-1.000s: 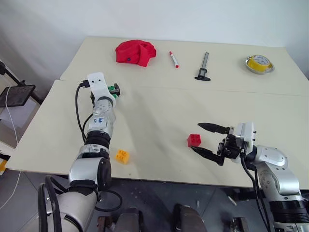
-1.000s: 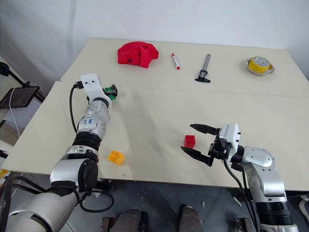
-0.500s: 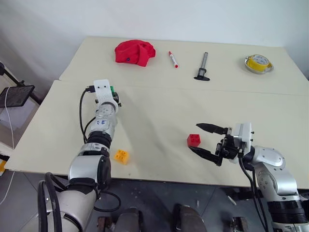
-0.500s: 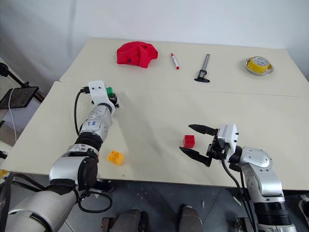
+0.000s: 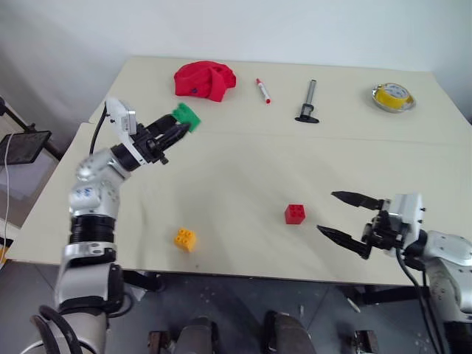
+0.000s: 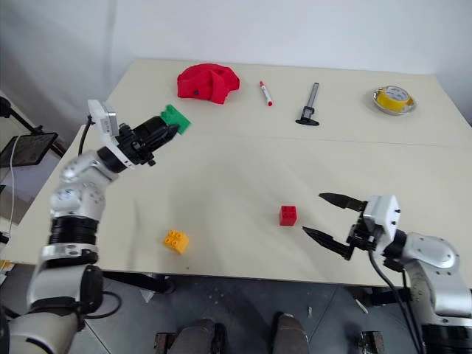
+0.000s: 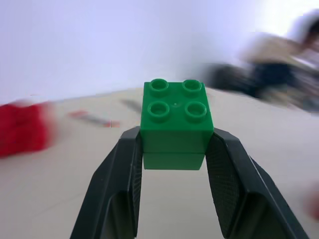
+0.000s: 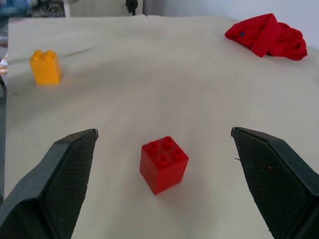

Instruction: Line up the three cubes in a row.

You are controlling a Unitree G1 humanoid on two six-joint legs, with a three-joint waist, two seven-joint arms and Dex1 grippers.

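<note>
Left fingers (image 7: 122, 184) clamping green cube (image 7: 175, 122), right gripper (image 8: 164, 184) spread beside red cube (image 8: 163, 163)

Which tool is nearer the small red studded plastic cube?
Right. The right tool stands open just beside the red cube; the left tool, far across the table, grips the green studded cube.

A red cube (image 5: 295, 214), orange-yellow cube (image 5: 185, 239) and red cloth (image 5: 204, 79) on a cream table (image 5: 243, 169).
</note>
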